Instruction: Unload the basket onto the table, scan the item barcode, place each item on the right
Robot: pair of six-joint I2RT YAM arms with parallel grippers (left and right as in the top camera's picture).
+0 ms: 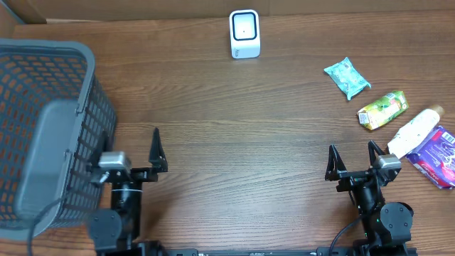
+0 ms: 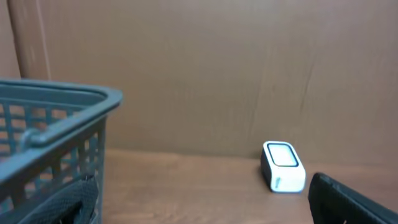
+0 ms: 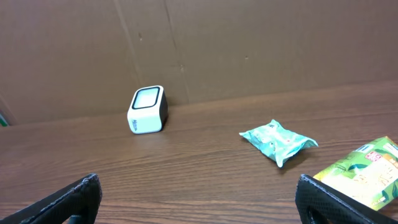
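Observation:
The white barcode scanner (image 1: 244, 33) stands at the back of the table, also visible in the left wrist view (image 2: 284, 167) and the right wrist view (image 3: 147, 110). Items lie at the right: a teal packet (image 1: 348, 77) (image 3: 278, 140), a green carton (image 1: 383, 110) (image 3: 364, 171), a white bottle (image 1: 415, 131) and a purple packet (image 1: 439, 156). My left gripper (image 1: 126, 156) (image 2: 205, 211) is open and empty near the front, beside the basket. My right gripper (image 1: 353, 160) (image 3: 202, 205) is open and empty, just left of the bottle.
A tall grey mesh basket (image 1: 43, 128) (image 2: 56, 124) fills the left side, close against my left gripper. A brown cardboard wall (image 3: 249, 50) runs along the back. Bare wooden tabletop (image 1: 242, 142) lies between the two arms and the scanner.

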